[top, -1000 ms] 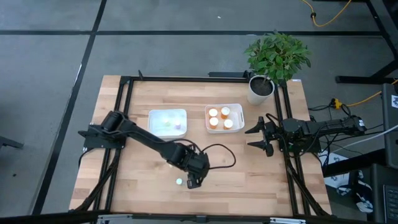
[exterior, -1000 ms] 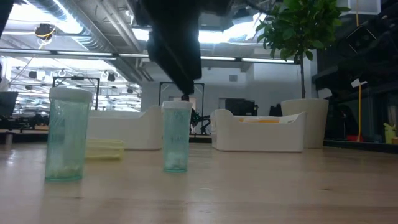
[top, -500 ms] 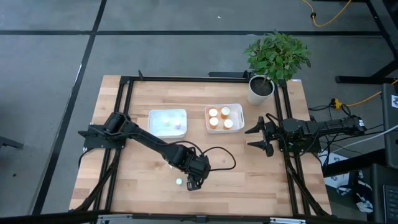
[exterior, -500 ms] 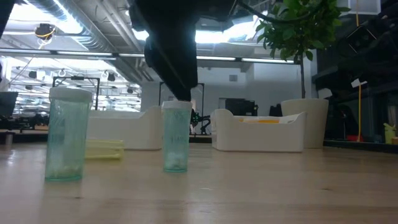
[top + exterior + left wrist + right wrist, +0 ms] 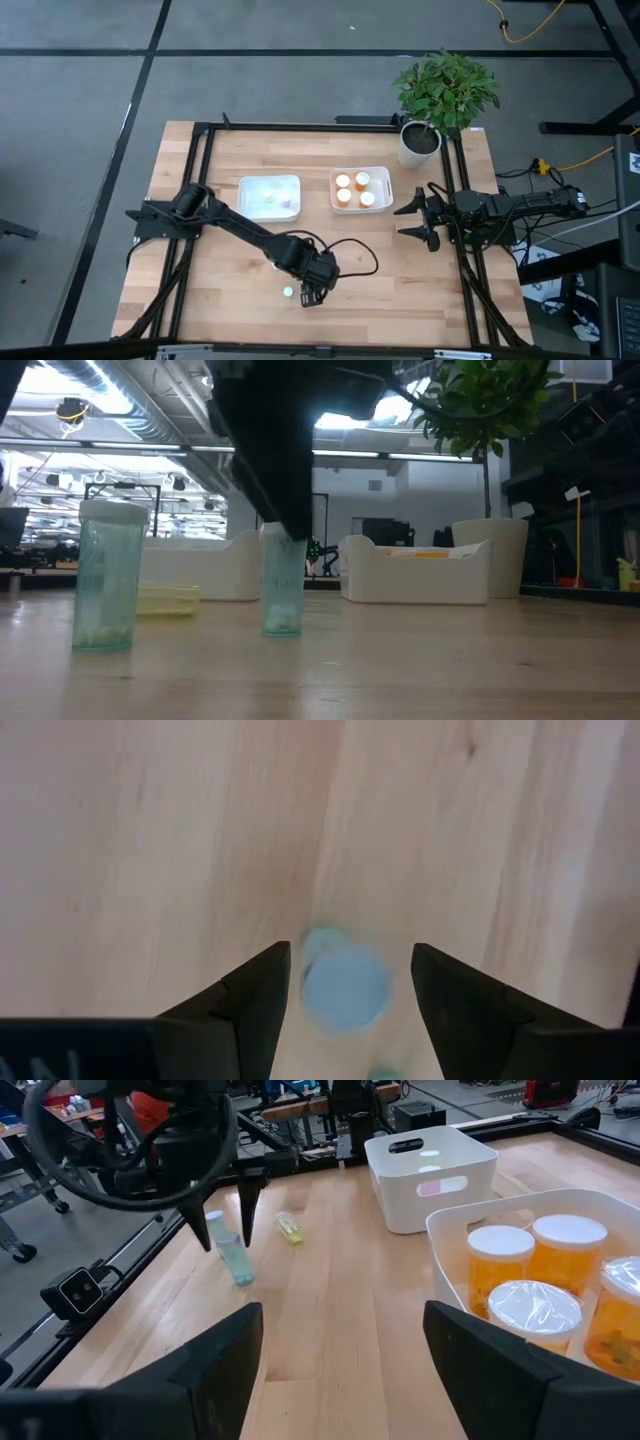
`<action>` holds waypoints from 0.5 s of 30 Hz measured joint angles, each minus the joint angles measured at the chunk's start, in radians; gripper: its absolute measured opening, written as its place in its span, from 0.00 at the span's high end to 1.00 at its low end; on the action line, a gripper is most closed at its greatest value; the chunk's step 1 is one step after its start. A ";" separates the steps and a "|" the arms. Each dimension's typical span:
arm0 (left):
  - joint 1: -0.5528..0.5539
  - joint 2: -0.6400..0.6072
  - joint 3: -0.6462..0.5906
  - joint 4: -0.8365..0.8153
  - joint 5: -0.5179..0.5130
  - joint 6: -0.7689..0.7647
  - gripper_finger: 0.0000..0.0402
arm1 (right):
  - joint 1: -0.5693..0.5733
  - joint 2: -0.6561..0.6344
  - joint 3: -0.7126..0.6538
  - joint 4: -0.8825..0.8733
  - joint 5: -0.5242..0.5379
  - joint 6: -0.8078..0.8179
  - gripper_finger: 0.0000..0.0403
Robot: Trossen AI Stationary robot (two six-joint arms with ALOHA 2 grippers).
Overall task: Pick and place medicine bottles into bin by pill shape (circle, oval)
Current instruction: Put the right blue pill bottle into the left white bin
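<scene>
My left gripper [image 5: 345, 985] hangs with its jaws spread wide and empty, one finger on each side of the white cap of a pale blue-green medicine bottle [image 5: 283, 590] standing upright near the table's front edge. A second, similar bottle [image 5: 108, 575] stands a little way off, clear of my fingers. Farther back sit a small yellow bottle lying on its side [image 5: 290, 1229], the white bin [image 5: 269, 197] and the white bin of orange bottles [image 5: 361, 190]; my right gripper [image 5: 420, 217] waits open and empty at the table's right edge.
</scene>
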 joint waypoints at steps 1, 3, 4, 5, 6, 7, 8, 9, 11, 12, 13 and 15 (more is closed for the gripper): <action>0.000 0.005 0.001 0.010 0.000 0.000 0.49 | 0.000 0.000 0.000 0.000 0.000 0.000 0.31; -0.002 0.009 -0.002 -0.005 0.000 -0.005 0.49 | 0.000 0.000 0.000 0.000 0.000 0.000 0.31; -0.002 0.008 -0.002 0.001 0.000 -0.008 0.49 | 0.000 0.000 0.000 0.000 0.000 0.000 0.31; -0.002 0.007 0.000 0.008 -0.002 -0.012 0.49 | 0.000 0.000 0.000 0.000 0.000 0.000 0.31; -0.002 0.007 0.000 0.007 -0.008 -0.014 0.49 | 0.000 0.000 0.000 0.000 0.000 0.000 0.31; -0.002 0.007 0.000 0.004 -0.009 -0.015 0.49 | 0.000 0.000 0.000 0.000 0.000 0.000 0.31; -0.002 0.007 0.000 0.004 -0.010 -0.019 0.49 | 0.000 0.000 0.000 0.000 0.000 0.000 0.31; -0.002 0.007 0.000 0.004 -0.011 -0.025 0.49 | 0.000 0.000 0.000 0.000 0.000 0.000 0.31; -0.002 0.006 0.000 0.004 -0.011 -0.027 0.50 | 0.000 0.000 0.000 0.000 0.000 0.000 0.31; -0.002 0.006 0.000 0.004 -0.011 -0.027 0.51 | 0.000 0.000 0.000 0.000 0.000 0.000 0.31; -0.002 0.006 0.000 0.004 -0.012 -0.028 0.52 | 0.000 0.000 0.000 0.000 0.000 0.000 0.31; -0.002 0.006 0.000 0.004 -0.012 -0.034 0.56 | 0.000 0.000 0.000 0.000 0.000 0.000 0.31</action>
